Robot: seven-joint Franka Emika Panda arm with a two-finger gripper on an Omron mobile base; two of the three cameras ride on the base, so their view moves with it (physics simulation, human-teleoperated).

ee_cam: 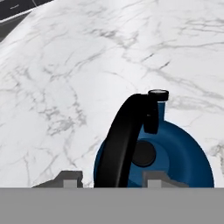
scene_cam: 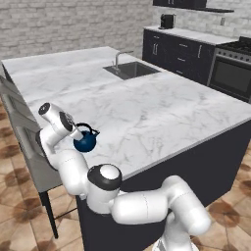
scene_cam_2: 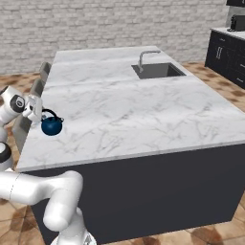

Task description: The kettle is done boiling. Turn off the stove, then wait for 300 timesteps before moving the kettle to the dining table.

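Veined marble dining table (scene_cam: 162,117) bears glossy round kettle (scene_cam: 86,142).

Whitewashed brick wall (scene_cam: 73,24), brown patterned tile floor (scene_cam: 14,215), dark cabinets (scene_cam: 176,51), grey chairs (scene_cam: 22,132)

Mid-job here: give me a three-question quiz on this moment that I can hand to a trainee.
1. True or false: the kettle stands on the dining table.
2. The handle lies: A) between the finger tips, B) away from the gripper, C) on the floor.
3. Fill in: the sink is built into the ____.

Key: 1 true. 2 A; the jaws stand apart either side of it, no pinch visible. 3 dining table.
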